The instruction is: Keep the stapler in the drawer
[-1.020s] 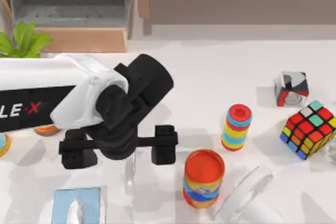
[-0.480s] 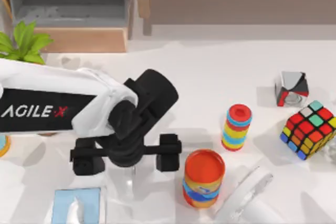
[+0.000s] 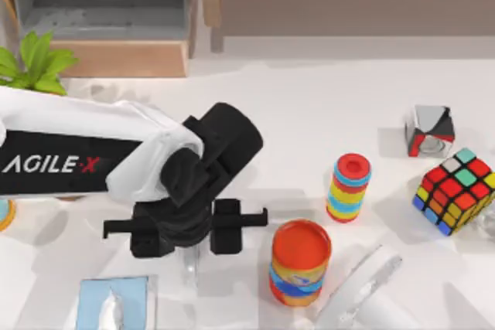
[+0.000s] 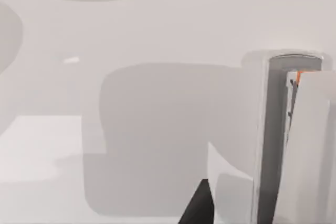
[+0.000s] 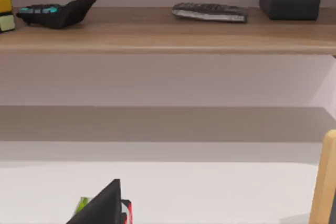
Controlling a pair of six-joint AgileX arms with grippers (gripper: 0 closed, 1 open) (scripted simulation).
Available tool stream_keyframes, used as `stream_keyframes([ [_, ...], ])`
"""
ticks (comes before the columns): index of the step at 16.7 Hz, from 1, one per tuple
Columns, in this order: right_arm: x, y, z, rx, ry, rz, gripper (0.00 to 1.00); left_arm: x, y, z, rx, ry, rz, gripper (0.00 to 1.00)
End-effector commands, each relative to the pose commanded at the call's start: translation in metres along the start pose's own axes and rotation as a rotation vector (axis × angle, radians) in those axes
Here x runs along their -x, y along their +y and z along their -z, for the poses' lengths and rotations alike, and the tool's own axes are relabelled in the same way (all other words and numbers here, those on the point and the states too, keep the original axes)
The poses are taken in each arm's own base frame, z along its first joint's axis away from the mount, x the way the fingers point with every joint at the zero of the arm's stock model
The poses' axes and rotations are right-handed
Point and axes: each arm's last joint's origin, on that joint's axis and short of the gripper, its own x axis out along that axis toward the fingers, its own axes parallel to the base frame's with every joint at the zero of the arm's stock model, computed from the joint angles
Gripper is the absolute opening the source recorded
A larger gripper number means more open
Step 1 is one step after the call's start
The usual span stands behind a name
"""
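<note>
1. At the lower left of the table (image 3: 309,113), the left gripper (image 3: 186,233) points down over the stapler (image 3: 191,264), its two black fingers (image 3: 227,227) still apart on either side of the slim see-through bar
2. From above, the fingers are still closing around the stapler's upper end, while its lower end shows just below them on the white surface
3. In the left wrist view the stapler (image 4: 286,140) stands close against the camera as a pale grey bar with a thin orange mark near its tip, and a dark finger tip (image 4: 197,208) lies just beside it
4. The drawer (image 3: 100,13) stands open at the table's far left, grey inside with its tan front panel toward the arm, well apart from the stapler
5. A green plant (image 3: 35,63) sits just in front of the drawer's left corner
6. An orange can (image 3: 300,262) stands just right of the left gripper; a striped stack of rings (image 3: 349,187) stands farther right, and a Rubik's cube (image 3: 455,189) lies near the right edge
7. A blue tissue pack (image 3: 114,304) lies below the left gripper
8. The right gripper (image 5: 105,208) faces a wooden shelf (image 5: 157,38); I cannot tell the state of its pincer
</note>
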Motion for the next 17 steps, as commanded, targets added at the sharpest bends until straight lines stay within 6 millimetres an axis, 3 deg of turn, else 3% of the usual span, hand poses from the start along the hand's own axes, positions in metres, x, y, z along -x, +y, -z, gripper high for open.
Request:
stream_keyframes([
  [4,0.0000,0.0000,0.0000,0.000,0.000,0.000,1.00,0.0000,0.0000,0.0000,0.000,0.000,0.000,0.02],
  [5,0.0000,0.0000,0.0000,0.000,0.000,0.000,1.00,0.0000,0.0000,0.0000,0.000,0.000,0.000,0.00],
  [17,0.0000,0.0000,0.0000,0.000,0.000,0.000,1.00,0.0085,0.0090,-0.0081,0.021,0.001,-0.023,0.00],
])
